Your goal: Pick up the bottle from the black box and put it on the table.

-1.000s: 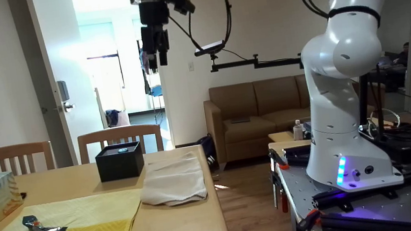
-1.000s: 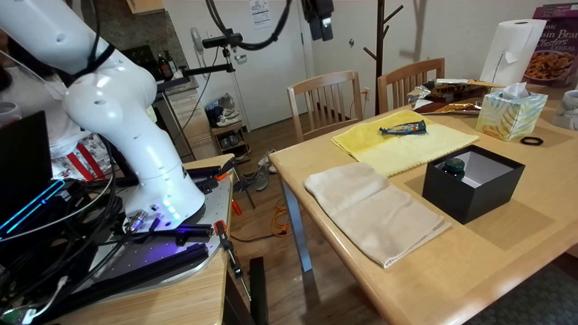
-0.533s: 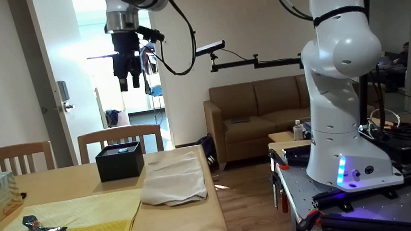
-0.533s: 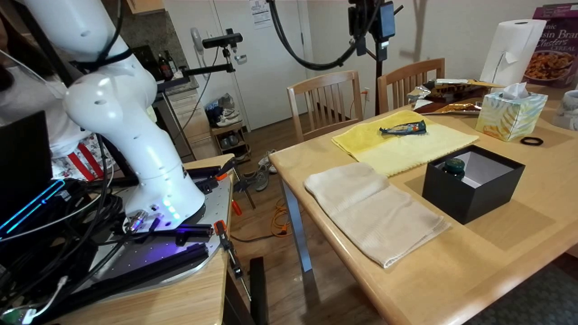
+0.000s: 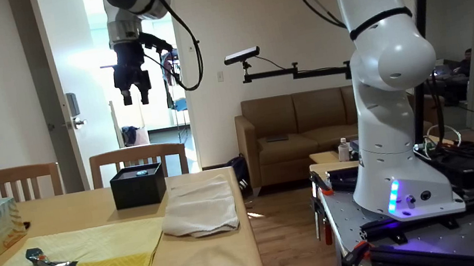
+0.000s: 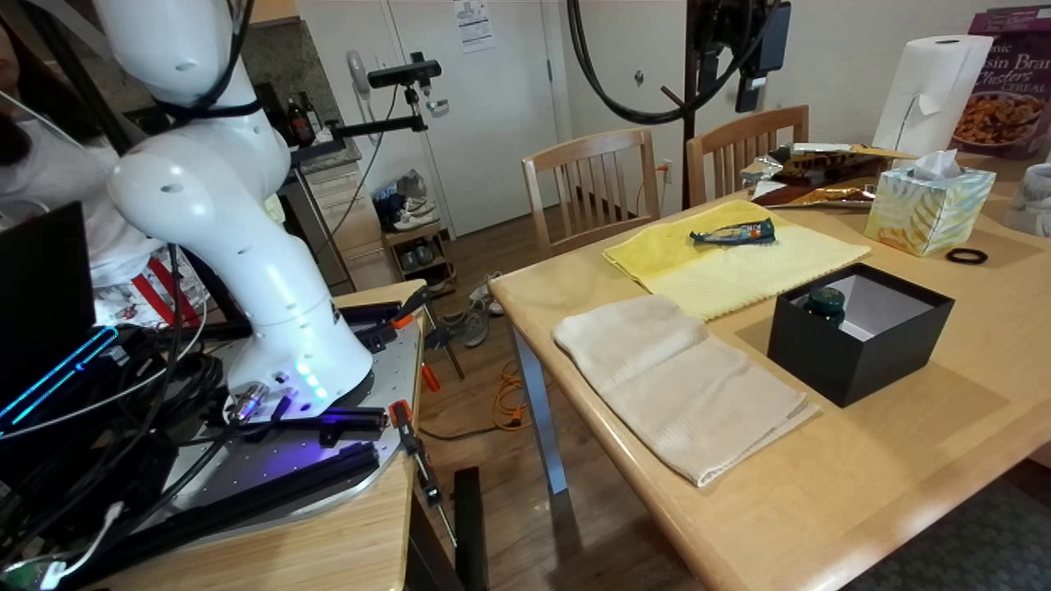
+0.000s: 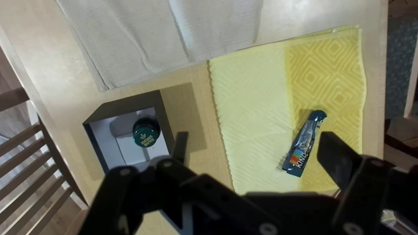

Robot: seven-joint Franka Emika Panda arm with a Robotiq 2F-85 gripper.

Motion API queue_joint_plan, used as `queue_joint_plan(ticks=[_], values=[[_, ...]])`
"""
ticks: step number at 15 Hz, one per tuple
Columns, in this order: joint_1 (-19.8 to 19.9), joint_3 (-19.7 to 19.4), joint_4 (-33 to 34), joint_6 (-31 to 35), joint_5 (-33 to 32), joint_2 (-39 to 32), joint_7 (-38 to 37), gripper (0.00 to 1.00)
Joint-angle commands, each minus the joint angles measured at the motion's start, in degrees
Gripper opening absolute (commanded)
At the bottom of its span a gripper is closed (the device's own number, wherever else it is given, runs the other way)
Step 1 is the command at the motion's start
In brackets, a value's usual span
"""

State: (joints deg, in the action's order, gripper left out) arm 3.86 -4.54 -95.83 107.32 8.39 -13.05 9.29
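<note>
A dark green bottle with a green cap stands inside the black box; its cap shows in both exterior views [image 5: 141, 173] [image 6: 825, 304] and in the wrist view [image 7: 145, 135]. Its lower part is hidden by the box walls. The open-topped black box [image 5: 139, 192] [image 6: 854, 365] has a pale inside and sits on the wooden table [image 6: 944, 484]. In the wrist view the box [image 7: 130, 102] lies left of the fingers. My gripper [image 5: 136, 99] is high above the table, well above the box. Its fingers [image 7: 253, 138] are wide apart with nothing between them.
A yellow cloth [image 7: 254, 114] with a KIND bar [image 7: 302, 147] lies beside the box. A beige cloth [image 6: 681, 386] lies near the table edge. A tissue box [image 6: 928, 205], a black ring [image 6: 966, 256] and wrappers [image 6: 829, 172] are farther along. Chairs [image 6: 591, 180] stand at the table.
The arm has swung out farther over the table toward the box side. The gripper came lower at first, then kept about the same height. The bottle, box and cloths have not moved.
</note>
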Motion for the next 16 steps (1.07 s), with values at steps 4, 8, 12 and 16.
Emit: queue_joint_plan(ticks=[4, 8, 12, 16], values=[[0.71, 0.85, 2.64, -2.21, 0.07, -1.17, -0.95, 1.0], [1.94, -0.97, 9.85, -6.29, -0.7, -8.16, -8.52, 1.0], [4.16, -1.29, 12.8, -4.63, 1.73, -12.41, -8.63, 1.0], [5.36, -1.22, 16.27, -1.3, 1.0, -18.78, -8.53, 1.0]])
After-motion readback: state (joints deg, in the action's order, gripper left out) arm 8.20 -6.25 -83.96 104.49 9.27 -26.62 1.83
